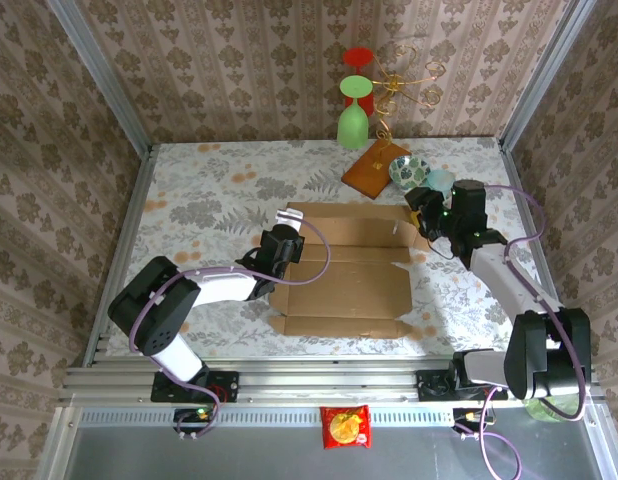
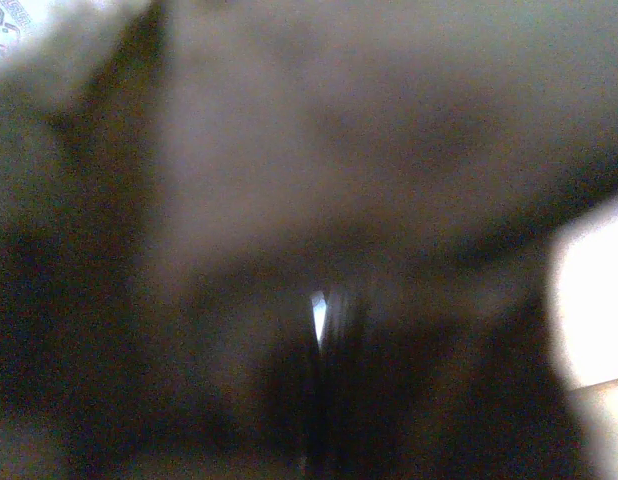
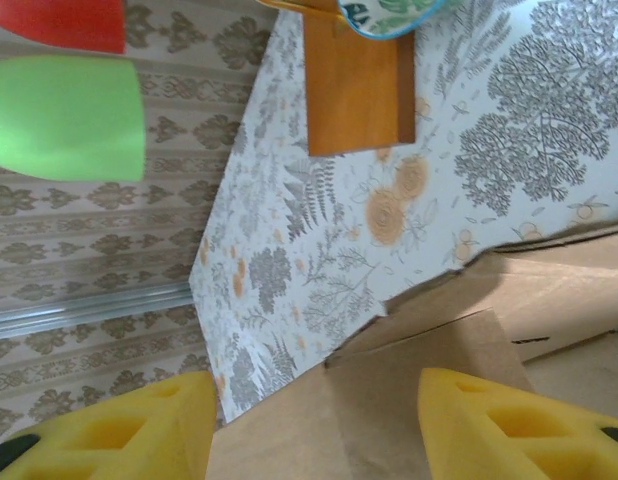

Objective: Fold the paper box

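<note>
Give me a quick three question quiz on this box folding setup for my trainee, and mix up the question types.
1. True or false: the paper box is already folded shut.
2. Which tool is at the box's far right corner? A left, B right, C neither.
3. Fill in: beside the red cup hangs a ___ cup.
Key: 1 false; 2 B, the right tool; 3 green cup.

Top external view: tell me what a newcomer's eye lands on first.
The brown corrugated cardboard box sheet dominates the middle of the floral table, with the left gripper at its left edge and the right gripper at its far right corner. Behind it, a bright green goblet and a red goblet stand out against the patterned far wall.
</note>
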